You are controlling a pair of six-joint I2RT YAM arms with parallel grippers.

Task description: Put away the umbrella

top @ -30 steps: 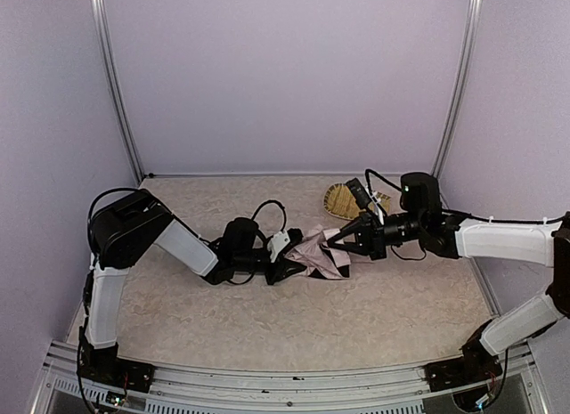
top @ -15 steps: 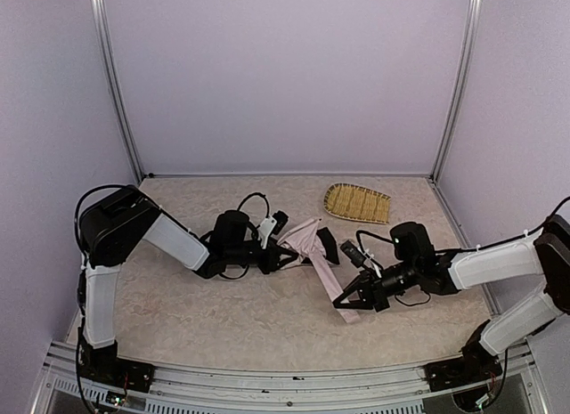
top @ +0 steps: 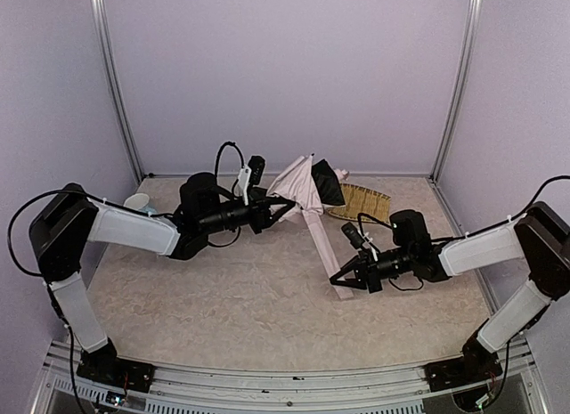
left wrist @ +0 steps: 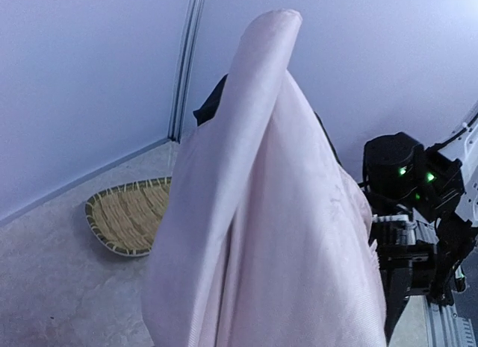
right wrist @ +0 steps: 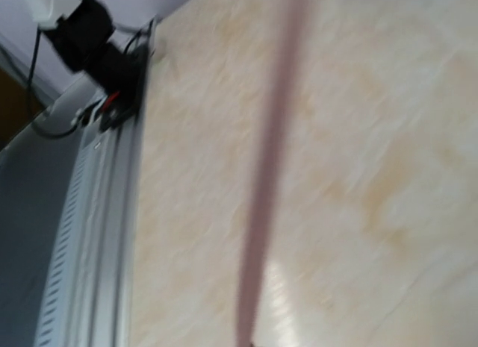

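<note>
Umbrella position: the umbrella (top: 303,184) is held clear of the surface (top: 223,289) at rear centre, just in front of the tray (top: 367,203). A pink strip (top: 326,252) of it slopes down toward the near right.
Left claw: the left claw (top: 274,204) is closed partway on the bunched canopy and carries it. Cloth hides its fingers in the wrist view.
Right claw: the right claw (top: 340,279) is fully closed, low over the surface, at the strip's lower end. The strip appears pinched in it, but the contact is blurred.
Handling (judged): light. The canopy is soft and slippery and is likely to slump or slide. The ribs are thin, so avoid hard pulls.
Grasp point (judged): the shaft or handle is best, but neither is visible. Otherwise grip the gathered canopy close to the ribs.
Count: one umbrella, one tray, two claws, and one pale item (top: 136,201) by the left wall, too small to identify.
</note>
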